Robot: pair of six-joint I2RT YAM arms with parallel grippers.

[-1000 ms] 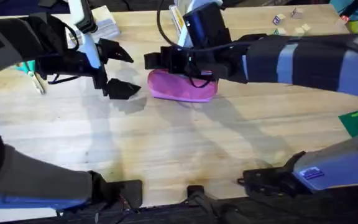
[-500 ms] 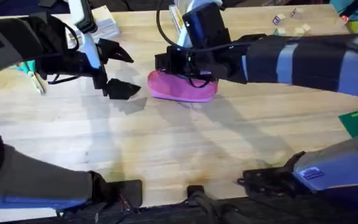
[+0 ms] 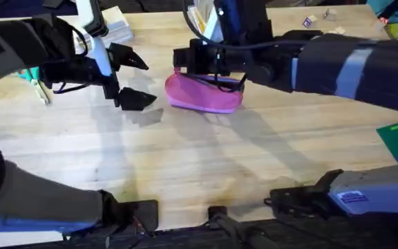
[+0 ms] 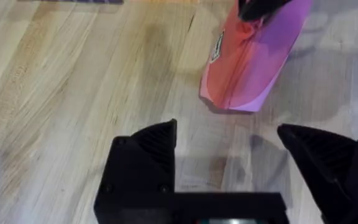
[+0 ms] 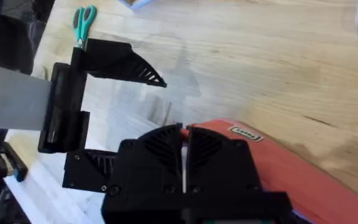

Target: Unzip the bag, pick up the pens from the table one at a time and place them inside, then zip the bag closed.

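Under the closed right gripper (image 5: 184, 146) lies the bag (image 3: 204, 95).

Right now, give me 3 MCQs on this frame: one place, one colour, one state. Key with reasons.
1. Where is the right end effector?
A. At the pouch's left end
B. Over the scissors
C. At the table's near edge

2. What colour are the scissors' handles?
A. Red
B. Teal
C. Yellow

3. What state is the left end effector in?
A. Shut on the pouch
B. Shut on a pen
C. Open, holding nothing

Key:
1. A: in the overhead view it sits over the left end of the pink pouch, and in the right wrist view its fingers are closed together at the pouch's edge.
2. B: the scissors have teal handles in the right wrist view.
3. C: in the left wrist view its fingers stand wide apart over bare table, the pouch lying beyond them.
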